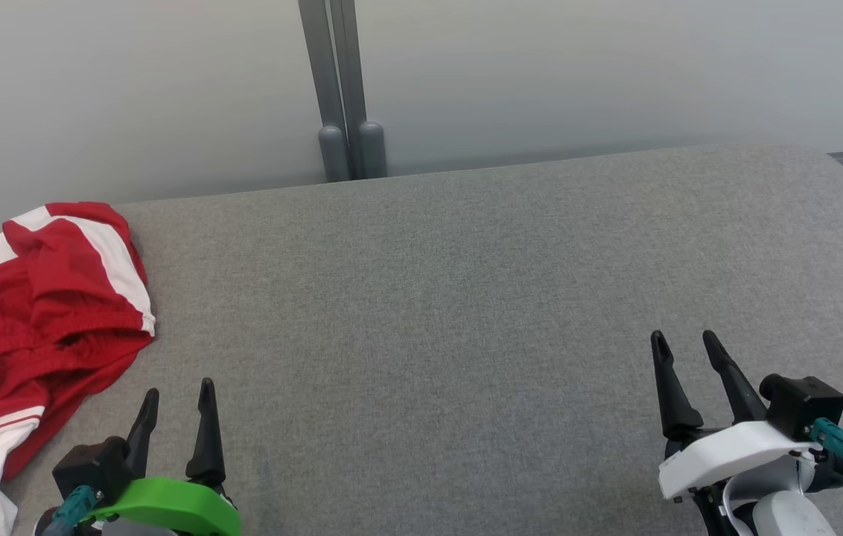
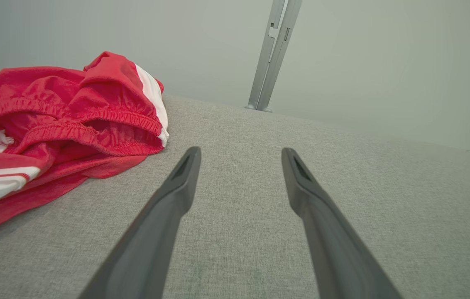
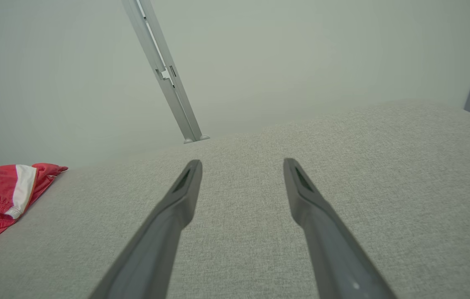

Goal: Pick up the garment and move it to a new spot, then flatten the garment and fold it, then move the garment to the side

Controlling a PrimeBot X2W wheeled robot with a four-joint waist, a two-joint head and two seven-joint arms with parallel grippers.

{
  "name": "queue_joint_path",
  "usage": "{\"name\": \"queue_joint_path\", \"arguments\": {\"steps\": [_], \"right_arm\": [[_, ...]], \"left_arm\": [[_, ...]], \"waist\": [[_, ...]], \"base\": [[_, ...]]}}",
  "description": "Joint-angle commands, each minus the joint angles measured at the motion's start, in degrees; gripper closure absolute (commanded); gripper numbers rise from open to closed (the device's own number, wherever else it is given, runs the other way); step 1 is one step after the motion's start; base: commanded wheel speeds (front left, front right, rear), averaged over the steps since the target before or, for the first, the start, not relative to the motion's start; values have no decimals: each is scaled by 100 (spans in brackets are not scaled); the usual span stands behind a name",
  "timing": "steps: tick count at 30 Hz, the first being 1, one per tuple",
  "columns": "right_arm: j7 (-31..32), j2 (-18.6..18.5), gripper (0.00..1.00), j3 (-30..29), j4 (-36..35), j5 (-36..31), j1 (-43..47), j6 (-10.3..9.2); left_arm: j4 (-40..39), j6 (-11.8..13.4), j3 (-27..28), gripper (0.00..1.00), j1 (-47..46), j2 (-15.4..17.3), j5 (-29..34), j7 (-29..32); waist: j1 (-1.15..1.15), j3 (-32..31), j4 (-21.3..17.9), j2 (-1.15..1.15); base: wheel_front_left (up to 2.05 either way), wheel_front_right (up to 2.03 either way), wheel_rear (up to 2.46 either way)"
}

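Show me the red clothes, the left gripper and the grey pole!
red clothes (image 1: pixel 56 313), head view, crumpled red middle.
left gripper (image 1: pixel 179 386), head view, between its fingertips.
grey pole (image 1: pixel 325 74), head view, its upper shaft.

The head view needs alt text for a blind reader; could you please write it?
A crumpled red and white garment lies at the left edge of a grey fabric-covered table. The left gripper and right gripper are open and empty at the bottom corners.

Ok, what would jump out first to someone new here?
The crumpled red-and-white garment at the left edge of the grey fabric surface. Then the open left tool just short of it, and the open right tool far off at lower right.
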Motion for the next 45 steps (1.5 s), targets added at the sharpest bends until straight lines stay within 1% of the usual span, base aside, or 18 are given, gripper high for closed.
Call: {"name": "queue_joint_path", "arguments": {"steps": [1,25,39,45], "right_arm": [[-47,-50,0,9,-10,-128,-5,3],[-334,-105,0,96,26,-1099,-96,4],[-465,-99,0,-3,94,-1548,-46,3],[-461,-99,0,-44,117,-1505,-44,3]], "left_arm": [[-22,-18,21,0,18,54,145,-47],[48,-47,41,0,89,27,1321,-326],[156,-62,137,0,133,9,1838,-472],[176,-80,168,0,94,-11,1814,-456]], "waist": [[0,-3,7,0],[0,25,142,0],[0,15,111,0],[0,22,112,0]], "base": [[0,0,0],[0,0,0],[0,0,0],[0,0,0]]}}
